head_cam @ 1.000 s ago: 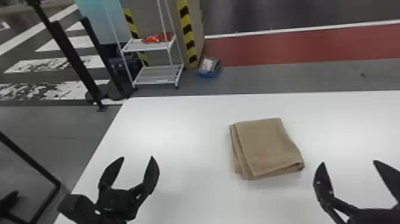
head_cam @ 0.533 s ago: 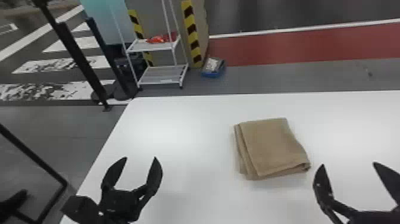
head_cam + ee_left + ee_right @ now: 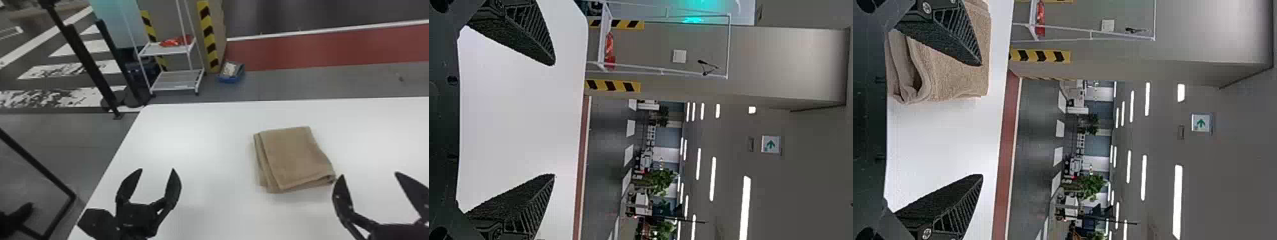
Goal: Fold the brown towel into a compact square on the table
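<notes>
As is seen in the head view, the brown towel (image 3: pixel 293 156) is laid folded on the white table (image 3: pixel 207 134), w/ layered edges shown along its left side (a roughly square packet, corners a bit uneven). Btwn. the two arms, but nearer the R one, it is placed, a little farther out than the fingertips. The L gripper (image 3: pixel 157 169) is held over the near L part of the table, fingers spread; the R gripper (image 3: pixel 369 174) is held near the towel's near R corner, also spread. Past the table, a shelf rack (image 3: pixel 177 49) and a blue bin (image 3: pixel 231 71) are seen on the floor. In the L wrist view, the L gripper (image 3: pixel 554 119) is seen w/ a wide gap btwn. its fingers. In the R wrist view, the R gripper (image 3: pixel 981 120) is likewise parted, and the towel is partly covered by one finger.
</notes>
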Motion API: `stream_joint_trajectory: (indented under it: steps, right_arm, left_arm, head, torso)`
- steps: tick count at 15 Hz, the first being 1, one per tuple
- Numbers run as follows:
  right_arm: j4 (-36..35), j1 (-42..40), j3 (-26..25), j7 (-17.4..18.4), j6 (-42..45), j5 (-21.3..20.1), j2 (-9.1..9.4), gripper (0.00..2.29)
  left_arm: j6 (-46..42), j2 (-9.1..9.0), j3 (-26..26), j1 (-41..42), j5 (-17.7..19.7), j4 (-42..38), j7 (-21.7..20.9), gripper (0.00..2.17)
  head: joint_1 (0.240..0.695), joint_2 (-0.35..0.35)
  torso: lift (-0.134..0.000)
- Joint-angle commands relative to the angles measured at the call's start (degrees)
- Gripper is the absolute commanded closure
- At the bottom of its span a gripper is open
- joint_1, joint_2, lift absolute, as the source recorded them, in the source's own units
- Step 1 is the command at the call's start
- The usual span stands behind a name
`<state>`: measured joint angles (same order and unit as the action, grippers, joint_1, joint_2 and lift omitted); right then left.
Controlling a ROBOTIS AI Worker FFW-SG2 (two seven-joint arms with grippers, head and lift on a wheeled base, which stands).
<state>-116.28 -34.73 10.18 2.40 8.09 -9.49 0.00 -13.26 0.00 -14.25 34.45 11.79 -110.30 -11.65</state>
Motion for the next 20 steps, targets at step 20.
stream_joint_trajectory:
  steps: [20]
  right_arm:
    - [0.4, 1.9, 1.8, 0.1, -4.7, -0.2, -0.18, 0.09]
  left_arm:
    - [0.6, -0.15, 0.4, 0.1, 0.0, 0.2, 0.4, 0.07]
  head:
    - [0.695, 0.291]
  torso:
    - [-0.118]
